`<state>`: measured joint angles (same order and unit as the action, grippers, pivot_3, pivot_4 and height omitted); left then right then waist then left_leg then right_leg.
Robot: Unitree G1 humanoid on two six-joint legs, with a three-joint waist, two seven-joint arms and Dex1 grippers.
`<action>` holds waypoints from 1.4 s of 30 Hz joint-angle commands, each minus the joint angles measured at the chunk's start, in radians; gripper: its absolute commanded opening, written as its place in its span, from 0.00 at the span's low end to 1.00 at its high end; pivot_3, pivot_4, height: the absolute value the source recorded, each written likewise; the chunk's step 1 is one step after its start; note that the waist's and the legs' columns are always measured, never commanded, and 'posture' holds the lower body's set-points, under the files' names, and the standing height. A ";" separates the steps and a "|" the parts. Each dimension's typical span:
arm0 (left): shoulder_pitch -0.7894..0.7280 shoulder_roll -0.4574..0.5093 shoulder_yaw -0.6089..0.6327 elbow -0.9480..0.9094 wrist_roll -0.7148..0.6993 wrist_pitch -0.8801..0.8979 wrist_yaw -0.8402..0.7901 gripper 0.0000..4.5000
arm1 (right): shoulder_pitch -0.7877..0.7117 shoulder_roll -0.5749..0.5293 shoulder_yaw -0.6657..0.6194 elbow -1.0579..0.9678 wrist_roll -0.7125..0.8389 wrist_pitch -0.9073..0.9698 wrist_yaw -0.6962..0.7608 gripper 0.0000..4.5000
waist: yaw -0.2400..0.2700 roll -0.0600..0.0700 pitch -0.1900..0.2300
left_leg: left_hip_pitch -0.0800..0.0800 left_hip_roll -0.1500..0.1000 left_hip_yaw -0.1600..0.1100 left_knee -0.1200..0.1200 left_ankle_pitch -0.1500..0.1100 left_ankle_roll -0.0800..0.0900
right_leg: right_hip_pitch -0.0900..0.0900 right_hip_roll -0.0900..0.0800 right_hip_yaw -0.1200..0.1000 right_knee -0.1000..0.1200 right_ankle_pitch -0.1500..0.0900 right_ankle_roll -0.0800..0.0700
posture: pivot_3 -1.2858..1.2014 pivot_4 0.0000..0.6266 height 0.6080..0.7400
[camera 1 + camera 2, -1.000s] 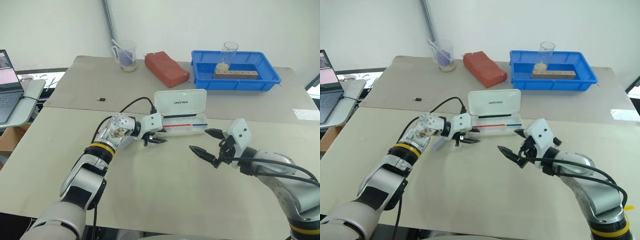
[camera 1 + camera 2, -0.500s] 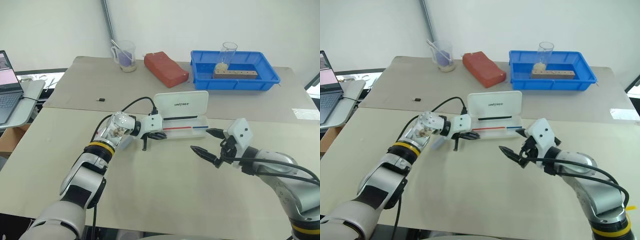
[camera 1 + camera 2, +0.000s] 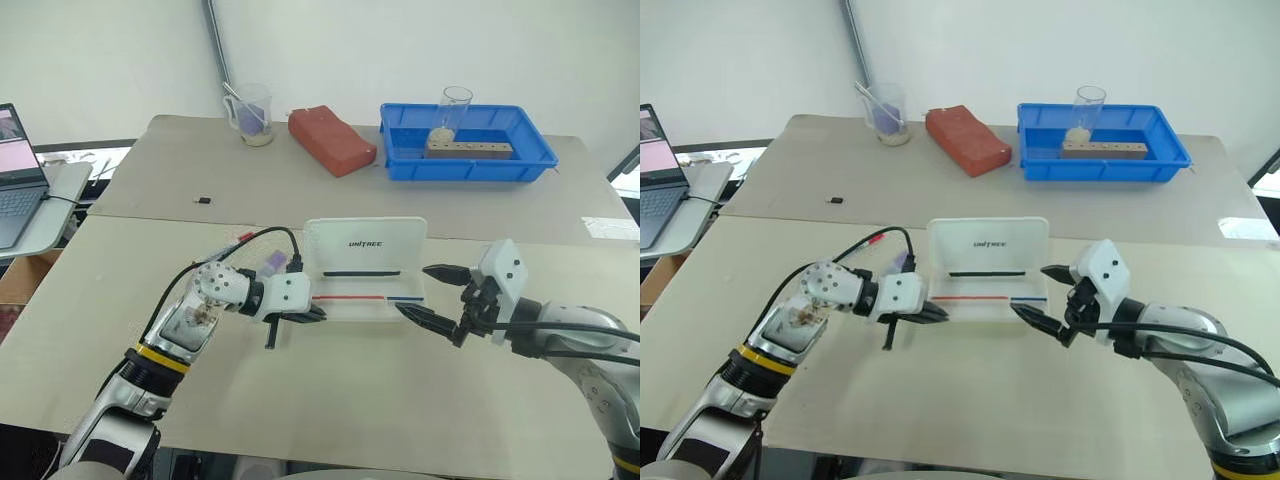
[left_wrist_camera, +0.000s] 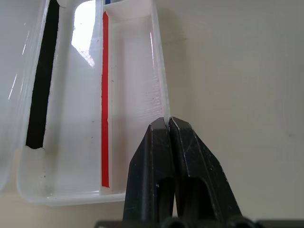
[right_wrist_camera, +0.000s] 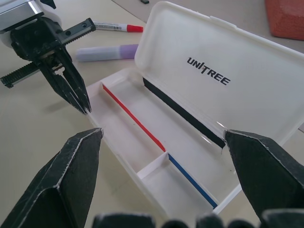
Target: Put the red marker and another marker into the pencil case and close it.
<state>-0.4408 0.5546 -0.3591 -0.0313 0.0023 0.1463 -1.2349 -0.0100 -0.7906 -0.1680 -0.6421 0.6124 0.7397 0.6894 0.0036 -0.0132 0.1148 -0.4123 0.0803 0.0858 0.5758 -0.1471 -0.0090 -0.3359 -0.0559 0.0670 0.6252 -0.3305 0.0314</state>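
Note:
The pencil case (image 3: 365, 243) lies open in front of me, its "UNITREE" lid standing up and thin black, red and blue strips in its empty tray. My left gripper (image 3: 318, 314) is shut on the near left corner of the tray wall (image 4: 159, 71). Behind my left wrist the red marker (image 5: 116, 27) and the lavender highlighter (image 5: 107, 52) lie on the table, left of the case. At the case's right end my right gripper (image 3: 420, 292) stands open, its fingers (image 5: 71, 175) spread wide and holding nothing.
At the back of the table stand a blue tray (image 3: 400, 165) holding a glass (image 3: 456, 108) and a wooden block, a red-brown brick (image 3: 333, 138) and a plastic cup (image 3: 248, 110). A small black object (image 3: 203, 199) lies mid-left. A laptop (image 3: 15, 180) sits on a side table to the left.
My left gripper has shut on the case's corner and drawn back toward me, and the case has slid nearer with it. The two markers now show behind the left wrist.

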 commanded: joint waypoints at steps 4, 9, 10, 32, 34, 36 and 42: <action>-0.004 0.010 -0.016 -0.028 0.018 -0.009 0.035 0.02 | 0.021 -0.023 -0.015 -0.042 0.025 -0.003 0.036 1.00 | -0.001 0.000 0.000 | 0.000 0.000 0.000 0.000 0.000 0.000 | -0.001 0.000 0.000 0.000 0.000 0.000 | 0.52 0.24 1.00; 0.007 0.026 -0.026 -0.041 0.011 -0.017 0.019 0.02 | 0.049 -0.043 -0.015 -0.048 0.035 0.001 0.077 1.00 | -0.002 -0.001 0.000 | 0.000 0.000 0.000 0.000 0.000 0.000 | 0.000 0.000 0.000 0.000 0.000 0.000 | 0.52 0.24 1.00; 0.008 0.027 -0.027 -0.042 0.009 -0.017 0.018 0.02 | 0.053 -0.044 -0.016 -0.047 0.037 0.001 0.082 1.00 | -0.002 -0.001 0.000 | 0.000 0.000 0.000 0.000 0.000 0.000 | 0.000 0.000 0.000 0.000 0.000 0.000 | 0.52 0.24 1.00; -0.025 0.039 -0.047 0.017 0.018 -0.119 -0.017 0.87 | 0.031 -0.063 0.013 -0.028 0.009 -0.009 0.113 1.00 | -0.001 -0.001 0.001 | 0.000 0.000 0.000 0.000 0.000 0.000 | 0.000 0.000 0.000 0.000 0.000 0.000 | 0.52 0.24 1.00; -0.039 0.049 -0.036 0.017 0.024 -0.138 -0.017 0.99 | 0.023 -0.062 0.012 -0.023 0.013 -0.007 0.113 1.00 | -0.001 -0.001 0.001 | 0.000 0.000 0.000 0.000 0.000 0.000 | 0.000 0.000 0.000 0.000 0.000 0.000 | 0.52 0.24 1.00; -0.062 0.069 -0.024 0.011 0.033 -0.164 -0.019 0.99 | 0.020 -0.066 0.011 -0.020 0.014 -0.008 0.119 1.00 | 0.001 -0.001 0.001 | 0.000 0.000 0.000 0.000 0.000 0.000 | 0.000 0.001 0.000 0.000 0.000 0.000 | 0.52 0.24 1.00; -0.172 0.134 0.086 -0.152 -0.112 0.069 -0.068 0.99 | -0.032 -0.073 -0.011 -0.018 0.077 0.024 0.137 1.00 | 0.001 0.000 0.000 | -0.001 0.000 0.000 0.001 0.000 0.000 | 0.000 0.001 0.000 0.001 0.000 0.000 | 0.52 0.24 1.00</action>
<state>-0.5822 0.6753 -0.3221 -0.1121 -0.0500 0.1465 -1.2885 -0.0235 -0.8482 -0.1427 -0.6458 0.6552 0.7586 0.8138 0.0045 -0.0134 0.1149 -0.4130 0.0803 0.0854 0.5770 -0.1470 -0.0088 -0.3363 -0.0552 0.0674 0.6261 -0.3309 0.0313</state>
